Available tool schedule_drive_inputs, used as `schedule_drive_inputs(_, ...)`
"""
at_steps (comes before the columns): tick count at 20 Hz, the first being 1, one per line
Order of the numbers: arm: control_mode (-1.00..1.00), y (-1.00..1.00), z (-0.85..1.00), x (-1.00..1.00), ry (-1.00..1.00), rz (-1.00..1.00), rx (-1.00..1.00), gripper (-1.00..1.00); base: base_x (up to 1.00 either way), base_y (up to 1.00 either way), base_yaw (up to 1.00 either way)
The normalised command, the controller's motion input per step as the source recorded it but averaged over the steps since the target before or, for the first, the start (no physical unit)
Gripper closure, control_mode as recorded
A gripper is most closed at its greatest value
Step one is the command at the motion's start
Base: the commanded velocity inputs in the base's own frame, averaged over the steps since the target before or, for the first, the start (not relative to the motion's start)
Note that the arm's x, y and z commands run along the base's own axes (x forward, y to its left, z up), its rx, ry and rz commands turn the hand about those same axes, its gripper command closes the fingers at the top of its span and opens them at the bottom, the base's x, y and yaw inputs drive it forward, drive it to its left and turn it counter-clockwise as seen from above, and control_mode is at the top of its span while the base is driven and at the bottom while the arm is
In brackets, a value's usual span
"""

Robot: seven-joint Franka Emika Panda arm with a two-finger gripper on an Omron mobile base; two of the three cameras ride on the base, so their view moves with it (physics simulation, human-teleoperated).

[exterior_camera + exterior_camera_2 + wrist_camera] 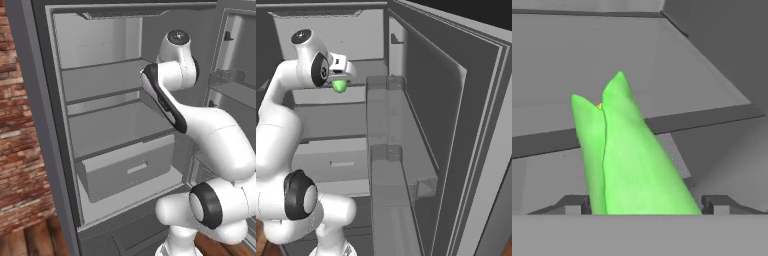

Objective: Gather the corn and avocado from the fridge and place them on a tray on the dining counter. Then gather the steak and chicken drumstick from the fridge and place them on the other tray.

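The corn [627,155] is a long cob in a bright green husk with a speck of yellow at its tip. In the hand view it stands between my two dark fingertips [574,204] and points away over a fridge shelf [662,122]. My gripper [644,206] is shut on the corn. In the right base view the green end of the corn [339,86] hangs under the hand, in front of the upper fridge shelves. The avocado, steak, drumstick and trays are out of view.
The fridge [55,125] stands open with bare grey shelves [117,127] and a closed drawer [127,170] below. The open door with its clear bins [388,150] is to the right. A brick wall [17,150] is to the left of the fridge.
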Motion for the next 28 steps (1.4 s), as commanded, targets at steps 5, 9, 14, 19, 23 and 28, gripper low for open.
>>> schedule_drive_inputs(5, -1.00, 0.06, 0.23, -1.00, 0.00, -0.04, 0.03, 1.00, 0.00, 0.00, 0.00)
schedule_drive_inputs(9, -1.00, 0.19, 0.19, -1.00, 0.02, -0.06, 0.01, 1.00, 0.00, 0.00, 0.00)
schedule_drive_inputs(14, -1.00, 0.16, 0.00, -1.00, 0.00, -0.07, 0.01, 1.00, 0.00, 0.00, 0.00)
schedule_drive_inputs(19, -1.00, 0.03, -0.06, -0.91, 0.00, -0.05, 0.00, 1.00, 0.00, 0.00, 0.00)
schedule_drive_inputs(23, -1.00, 0.00, -0.18, -0.42, 0.00, -0.02, 0.00, 1.00, 0.00, 0.00, 0.00)
schedule_drive_inputs(28, 1.00, 0.00, -0.05, -0.07, 0.00, 0.00, 0.00, 1.00, -0.74, 0.01, -0.04)
